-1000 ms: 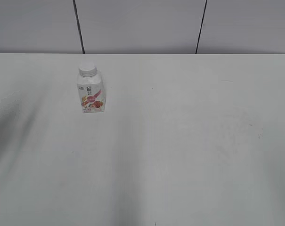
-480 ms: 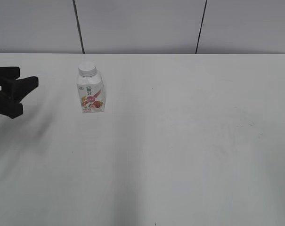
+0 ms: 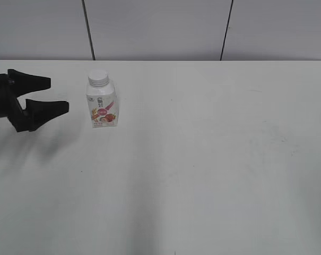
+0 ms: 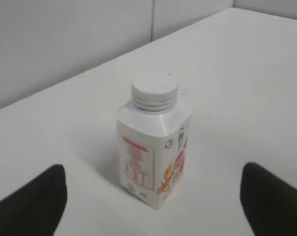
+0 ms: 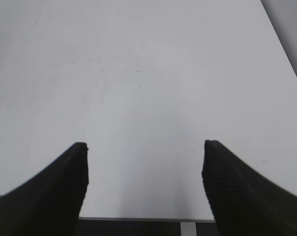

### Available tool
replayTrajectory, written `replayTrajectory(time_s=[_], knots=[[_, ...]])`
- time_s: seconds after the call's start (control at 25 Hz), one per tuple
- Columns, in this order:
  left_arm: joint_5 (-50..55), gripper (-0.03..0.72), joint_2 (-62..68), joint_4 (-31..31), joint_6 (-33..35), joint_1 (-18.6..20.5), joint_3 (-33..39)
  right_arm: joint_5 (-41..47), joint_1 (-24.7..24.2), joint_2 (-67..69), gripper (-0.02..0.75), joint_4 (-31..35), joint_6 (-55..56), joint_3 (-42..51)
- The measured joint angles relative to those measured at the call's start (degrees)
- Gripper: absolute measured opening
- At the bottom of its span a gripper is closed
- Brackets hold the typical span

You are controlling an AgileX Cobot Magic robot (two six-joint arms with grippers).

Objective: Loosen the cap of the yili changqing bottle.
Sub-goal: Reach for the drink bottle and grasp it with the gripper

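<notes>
Lab-like bench: bare white table (image 3: pixel 213 159) (grey panelled wall (image 3: pixel 160 26) behind).

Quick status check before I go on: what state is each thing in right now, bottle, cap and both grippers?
yili changqing bottle: upright on the table, free of both grippers.
cap: seated on the bottle's neck, untouched.
left gripper: jaws open, empty, level with the bottle and short of it on its left side.
right gripper: jaws open, empty, over bare table, absent from the exterior view.

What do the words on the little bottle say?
No text can be read for sure.
Bottle side label: red characters, too blurred to read.
Bottle front, exterior view: red-pink label with a small logo, too small to read.
Cap: plain white, no words.
</notes>
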Motion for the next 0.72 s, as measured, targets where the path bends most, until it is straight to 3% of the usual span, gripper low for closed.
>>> replayTrajectory(time_s=[0.28, 0.72], knots=[[-3.83, 0.647, 13.66, 10.60, -5.99, -2.16, -16.30, 0.00, 0.00, 0.00, 0.571, 0.00, 0.00, 0.00], [-5.28, 0.622, 27.06, 13.32, -10.38, -7.31, -32.98, 0.00, 0.00, 0.00, 0.571, 0.00, 0.00, 0.00]])
